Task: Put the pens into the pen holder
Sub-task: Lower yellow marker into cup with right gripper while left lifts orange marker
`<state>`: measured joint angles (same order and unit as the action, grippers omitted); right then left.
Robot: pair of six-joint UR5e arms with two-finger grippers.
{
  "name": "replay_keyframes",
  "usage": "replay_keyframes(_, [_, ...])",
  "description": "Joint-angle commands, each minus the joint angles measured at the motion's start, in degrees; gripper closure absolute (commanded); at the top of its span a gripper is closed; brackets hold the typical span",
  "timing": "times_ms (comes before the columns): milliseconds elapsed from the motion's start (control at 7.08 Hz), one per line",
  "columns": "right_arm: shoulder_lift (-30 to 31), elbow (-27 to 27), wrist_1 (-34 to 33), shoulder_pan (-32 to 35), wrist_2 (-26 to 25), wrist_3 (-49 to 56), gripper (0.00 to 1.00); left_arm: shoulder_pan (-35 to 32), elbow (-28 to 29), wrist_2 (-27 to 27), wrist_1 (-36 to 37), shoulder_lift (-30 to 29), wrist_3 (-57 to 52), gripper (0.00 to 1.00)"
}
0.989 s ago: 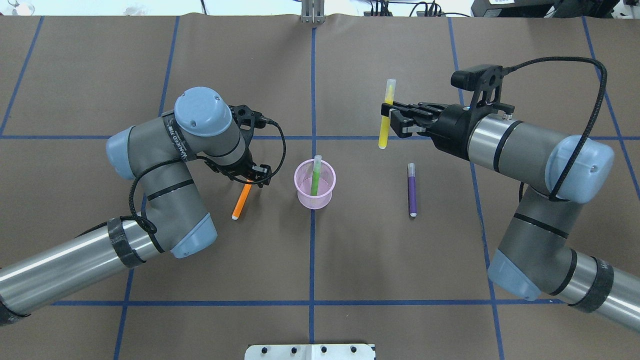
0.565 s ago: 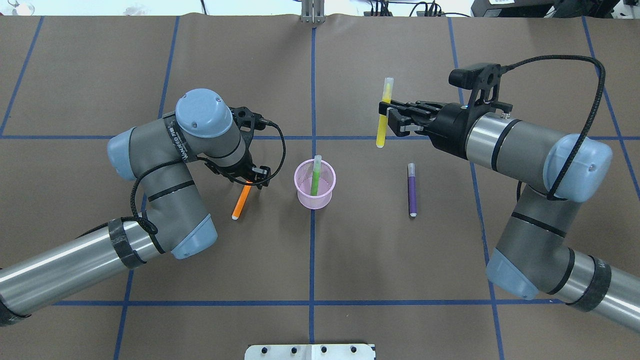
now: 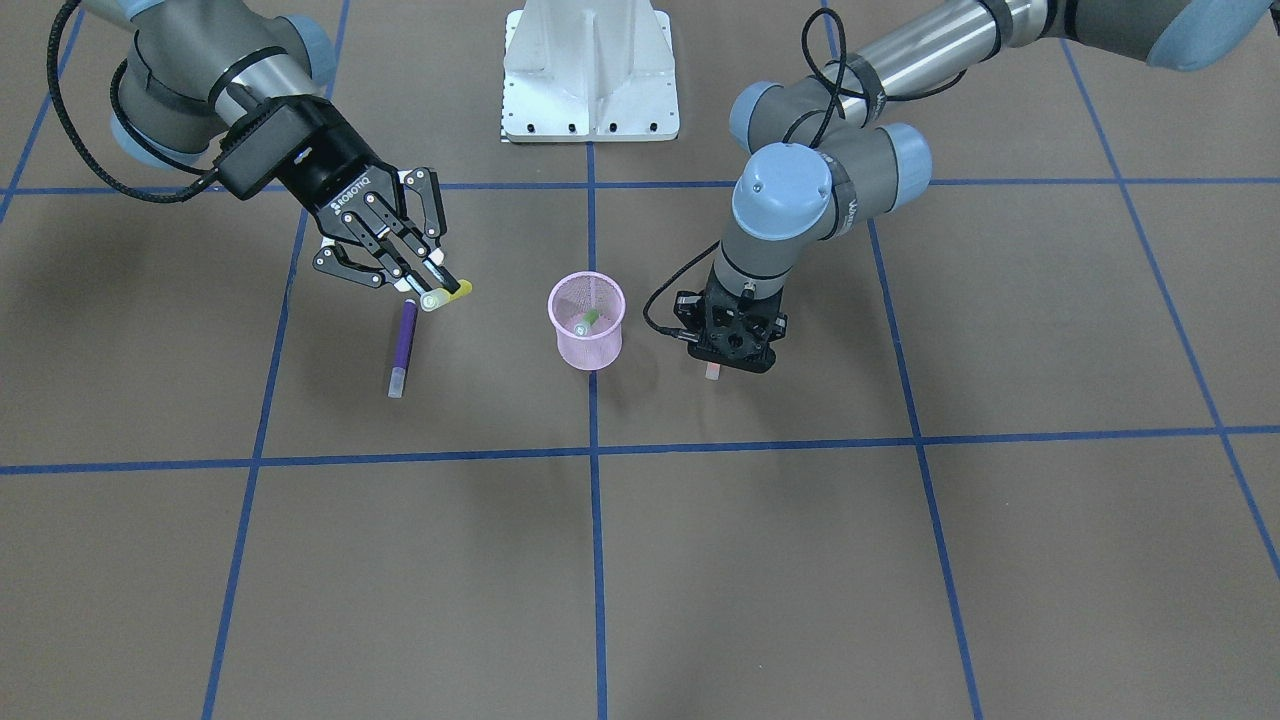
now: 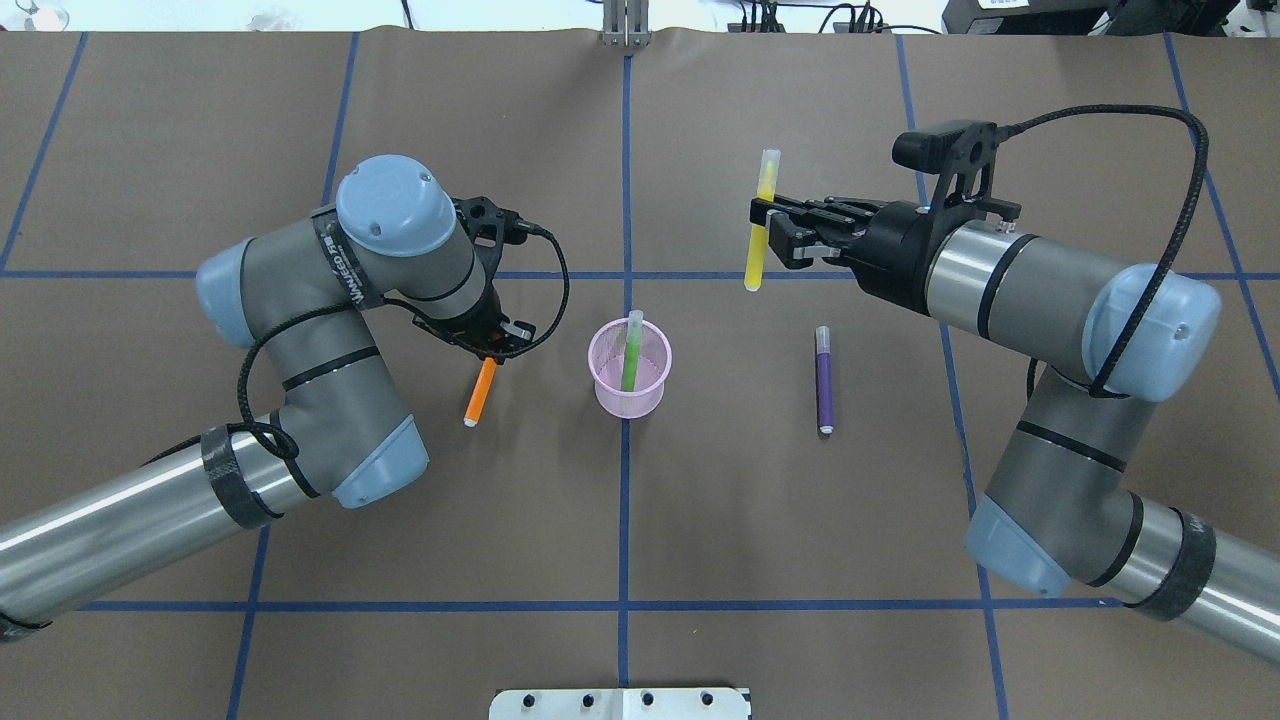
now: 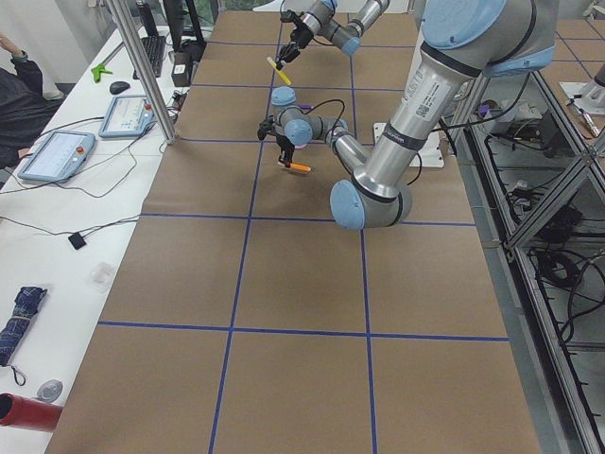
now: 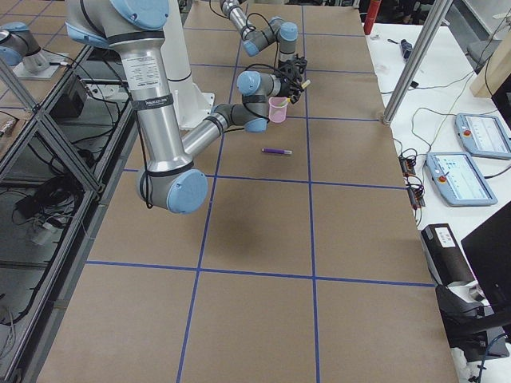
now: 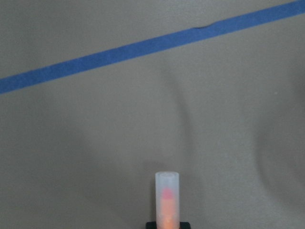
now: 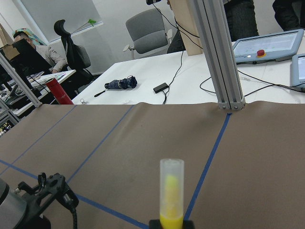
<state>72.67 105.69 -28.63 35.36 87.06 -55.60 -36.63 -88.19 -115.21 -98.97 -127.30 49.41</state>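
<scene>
Step in hand: both arms are mid-carry, one pen each, neither at the pen holder (image 4: 646, 400) yet. The right claw (image 4: 764, 224) is clamped across the yellow pen (image 4: 754, 264) approx at its middle. That pen is up in the air, tilted w/ its cap end pointing away from the robot, beyond and right of the pen holder and well apart from it. The left claw (image 4: 490, 350) is closed on one end of the orange pen (image 4: 479, 393), near the pen holder's left side. The pen lies about level in the claw. It looks clear of the table (image 4: 700, 520), but I can't be sure. The pen holder stands upright at the table's middle, on one of the blue tape lines. Next move, prob.: bring a pen over the rim, turn it more upright, get the low end inside, then let go. Two arms vs one small opening, so I'd expect them to go one at a time, and the left is nearer. The drop also has to miss the green pen (image 4: 631, 358), which leans inside against the far rim w/ its cap sticking out. Count: 4 pens in all. That's 1 green in the pen holder, 1 yellow in the right claw, 1 orange in the left claw and 1 purple pen (image 4: 824, 380). The purple pen lies flat on the table on the right side, untouched, well apart from the pen holder. 1 pen holder, 2 arms. So 1 of 4 is in and 3 are left.
</scene>
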Motion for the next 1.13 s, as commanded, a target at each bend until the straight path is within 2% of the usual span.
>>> replay_keyframes(0, [-3.40,-0.31,-0.54,-0.99,-0.05,-0.03,1.00,-5.00,-5.75,-0.45,1.15,0.21,-0.10,1.00])
replay_keyframes(283, [-5.77,-2.22,-0.55,-4.23,-1.19,1.36,1.00,-8.35,-6.47,-1.76,1.06,0.30,-3.23,1.00])
replay_keyframes(565, [-6.31,-4.60,-0.46,-8.71,-8.63,5.04,1.00,-10.29,-7.52,-2.82,0.88,0.73,-5.28,1.00])
replay_keyframes(989, [-9.73,-10.31,-0.11,-12.23,-14.01,5.94,1.00,-10.56,-8.76,-3.44,1.06,1.61,-8.01,1.00])
